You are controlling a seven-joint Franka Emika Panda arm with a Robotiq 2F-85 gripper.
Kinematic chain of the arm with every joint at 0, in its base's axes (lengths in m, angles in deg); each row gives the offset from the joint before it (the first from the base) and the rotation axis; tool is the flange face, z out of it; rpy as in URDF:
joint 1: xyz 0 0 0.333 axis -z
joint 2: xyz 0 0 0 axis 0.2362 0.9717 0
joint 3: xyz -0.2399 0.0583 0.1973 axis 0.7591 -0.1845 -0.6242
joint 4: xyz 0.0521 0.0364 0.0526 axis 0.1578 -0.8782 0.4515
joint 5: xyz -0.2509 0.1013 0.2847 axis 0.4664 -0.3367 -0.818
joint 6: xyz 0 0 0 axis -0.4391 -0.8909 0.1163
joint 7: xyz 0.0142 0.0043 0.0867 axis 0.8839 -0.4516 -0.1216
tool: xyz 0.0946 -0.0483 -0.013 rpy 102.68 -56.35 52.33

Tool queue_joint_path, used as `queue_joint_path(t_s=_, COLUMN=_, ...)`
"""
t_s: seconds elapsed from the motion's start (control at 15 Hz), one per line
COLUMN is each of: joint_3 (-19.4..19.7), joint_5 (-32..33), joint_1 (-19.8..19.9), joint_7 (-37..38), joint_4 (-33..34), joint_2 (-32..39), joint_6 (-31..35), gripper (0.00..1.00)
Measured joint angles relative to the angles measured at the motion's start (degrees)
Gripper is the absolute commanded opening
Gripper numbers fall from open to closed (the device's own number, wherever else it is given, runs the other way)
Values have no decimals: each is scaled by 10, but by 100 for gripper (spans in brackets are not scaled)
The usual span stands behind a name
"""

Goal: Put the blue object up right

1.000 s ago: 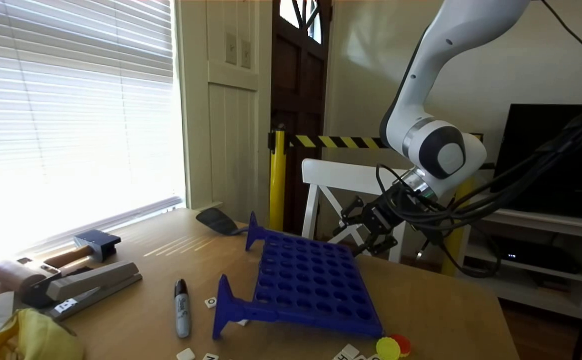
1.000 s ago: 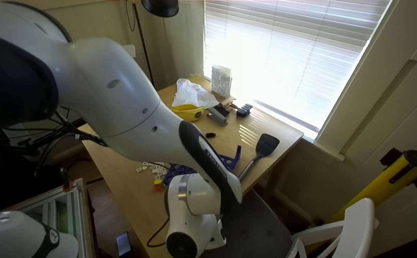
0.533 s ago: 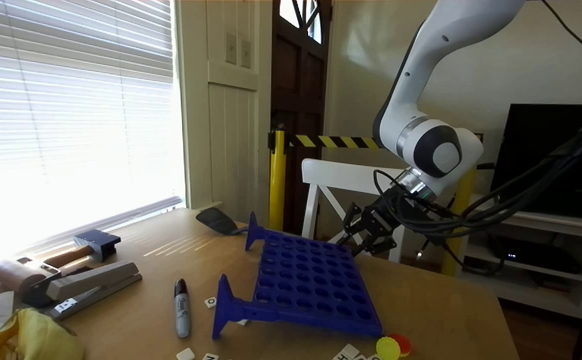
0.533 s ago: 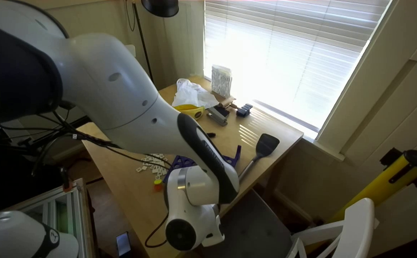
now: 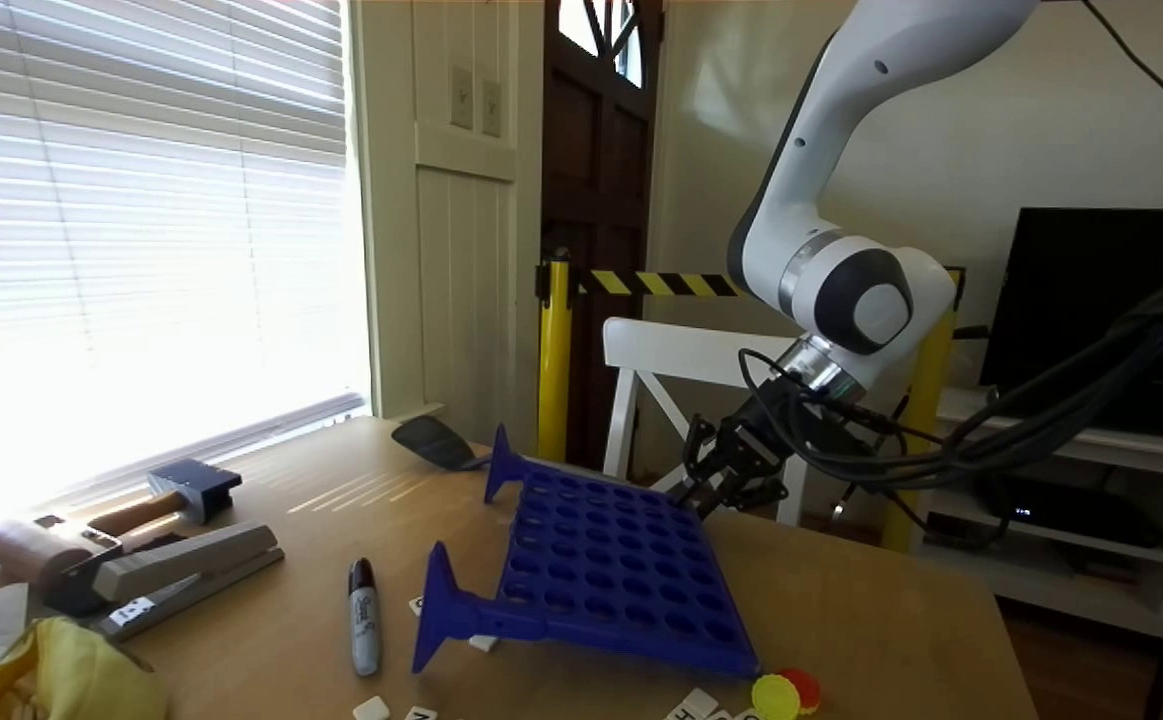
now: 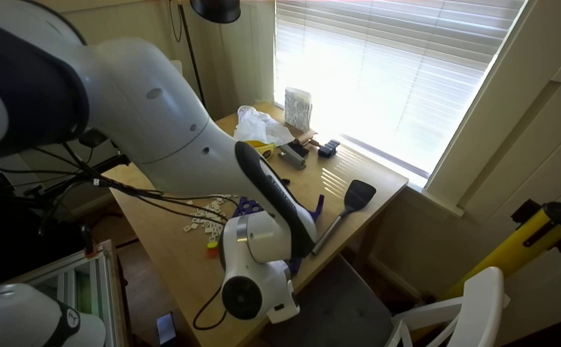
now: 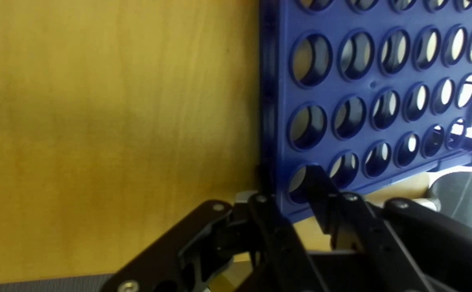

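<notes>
"Wrist view: what has the tool got?"

"A corner of the blue panel, clamped as far as I can judge: one finger over the corner hole, its mate along the outer rim."

"And where is the panel?"

"On the table, lying aslant and not yet upright. In an exterior view its feet point toward the edge under the window; the held corner is near the edge by the white chair."

"How will it handle?"

"Light for its size, I'd guess, and stiff. It looks like moulded plastic, so raising one corner should bring the whole board along. Hardly fragile, but smooth; so wide a frame could twist in a small pinch."

"Is that corner the place to hold it?"

"It's away from the feet, so lifting there should swing the board up onto them. The middle of that same rim, facing away from the window edge, would probably balance better. From the corner, expect the opposite end to lag."
</notes>
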Motion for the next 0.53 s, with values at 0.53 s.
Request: queue_joint_path(t_s=0.53, joint_3=0, joint_5=0, joint_1=-3, joint_7=0, joint_4=-1, joint_2=-5, joint_6=9, gripper=4)
